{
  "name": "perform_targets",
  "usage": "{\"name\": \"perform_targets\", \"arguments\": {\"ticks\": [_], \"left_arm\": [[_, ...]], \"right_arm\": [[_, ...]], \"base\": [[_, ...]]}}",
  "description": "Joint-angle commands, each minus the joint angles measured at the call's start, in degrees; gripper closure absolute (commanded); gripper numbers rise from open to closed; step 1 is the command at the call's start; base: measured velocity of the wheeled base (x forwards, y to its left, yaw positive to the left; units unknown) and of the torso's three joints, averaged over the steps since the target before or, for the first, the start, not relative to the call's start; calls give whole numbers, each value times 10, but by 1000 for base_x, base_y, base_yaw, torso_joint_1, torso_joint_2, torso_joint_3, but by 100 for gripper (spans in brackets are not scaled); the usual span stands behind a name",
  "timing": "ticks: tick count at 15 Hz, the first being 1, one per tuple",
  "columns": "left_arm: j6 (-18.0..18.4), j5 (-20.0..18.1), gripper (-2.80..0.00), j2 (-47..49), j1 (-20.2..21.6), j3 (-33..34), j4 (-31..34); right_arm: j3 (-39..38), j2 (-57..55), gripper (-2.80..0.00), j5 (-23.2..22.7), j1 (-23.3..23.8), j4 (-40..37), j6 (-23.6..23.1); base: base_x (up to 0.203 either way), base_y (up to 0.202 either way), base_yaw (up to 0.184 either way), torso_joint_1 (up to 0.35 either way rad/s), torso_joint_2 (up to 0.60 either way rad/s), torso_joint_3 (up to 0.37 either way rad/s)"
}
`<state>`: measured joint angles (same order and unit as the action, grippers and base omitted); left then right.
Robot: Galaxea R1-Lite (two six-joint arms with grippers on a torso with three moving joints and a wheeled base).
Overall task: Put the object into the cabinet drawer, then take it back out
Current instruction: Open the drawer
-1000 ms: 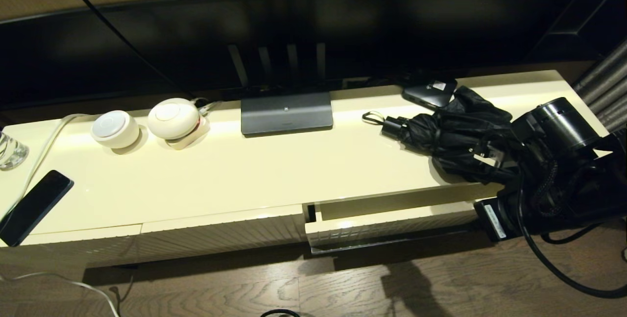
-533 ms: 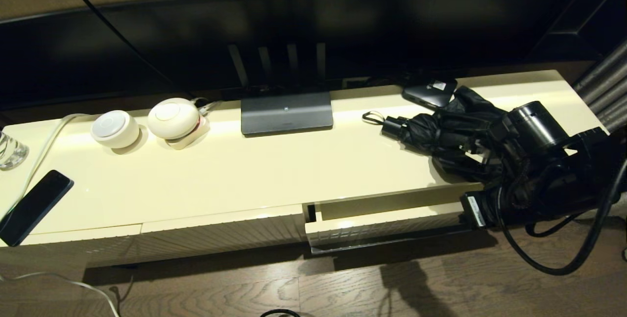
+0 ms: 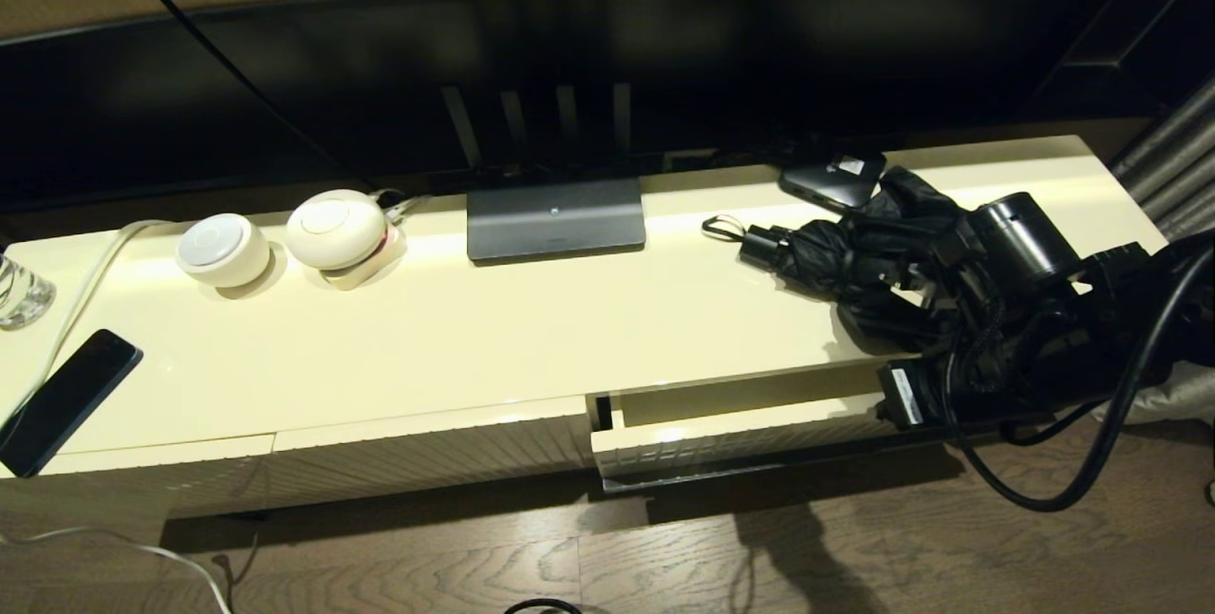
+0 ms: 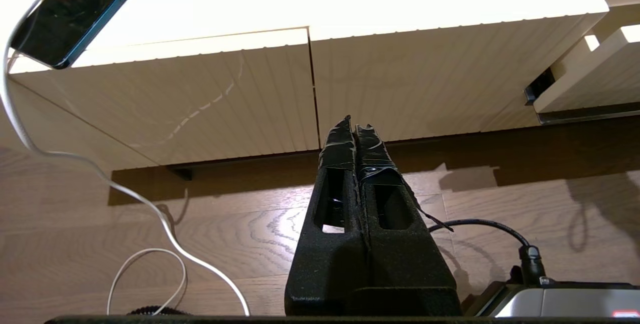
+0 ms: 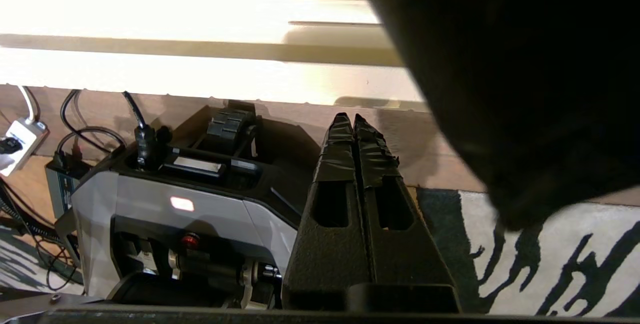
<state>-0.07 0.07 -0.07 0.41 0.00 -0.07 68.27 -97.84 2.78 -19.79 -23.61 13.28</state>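
Note:
The object, a black compact umbrella (image 3: 840, 258), lies on the cream cabinet top at the right, with its handle and wrist loop pointing left. Below it the cabinet drawer (image 3: 750, 424) stands pulled out a little; its corner also shows in the left wrist view (image 4: 590, 88). My right arm (image 3: 1016, 320) hangs over the drawer's right end, beside the umbrella's canopy. The right gripper (image 5: 354, 119) is shut and empty, pointing down past the cream front at the floor. My left gripper (image 4: 355, 124) is shut and empty, low in front of the left ribbed panels.
On the top stand a grey router, two round white devices (image 3: 223, 251), a glass (image 3: 19, 291), a phone (image 3: 66, 400) and a small black box (image 3: 833, 177). A white cable (image 4: 150, 204) trails on the wood floor. The robot's base (image 5: 175, 204) and a rug (image 5: 550, 264) lie below.
My right arm has moved left toward the cabinet, closer to the umbrella's canopy. The umbrella and the drawer have not moved.

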Motion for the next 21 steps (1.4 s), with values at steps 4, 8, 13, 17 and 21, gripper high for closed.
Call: {"name": "perform_targets", "arguments": {"ticks": [4, 8, 13, 17, 21], "left_arm": [[0, 0, 0, 1, 0, 2, 0], [0, 0, 0, 1, 0, 2, 0], [0, 0, 0, 1, 0, 2, 0], [0, 0, 0, 1, 0, 2, 0], [0, 0, 0, 1, 0, 2, 1]], "right_arm": [[0, 13, 0, 2, 7, -2, -1], [4, 4, 0, 14, 12, 19, -3], [-4, -27, 0, 22, 24, 64, -5], [-1, -40, 0, 30, 29, 88, -7], [-13, -44, 0, 29, 37, 111, -25]], "base": [[0, 0, 0, 0, 0, 0], [0, 0, 0, 0, 0, 0], [0, 0, 0, 0, 0, 0], [0, 0, 0, 0, 0, 0], [0, 0, 0, 0, 0, 0]]}}
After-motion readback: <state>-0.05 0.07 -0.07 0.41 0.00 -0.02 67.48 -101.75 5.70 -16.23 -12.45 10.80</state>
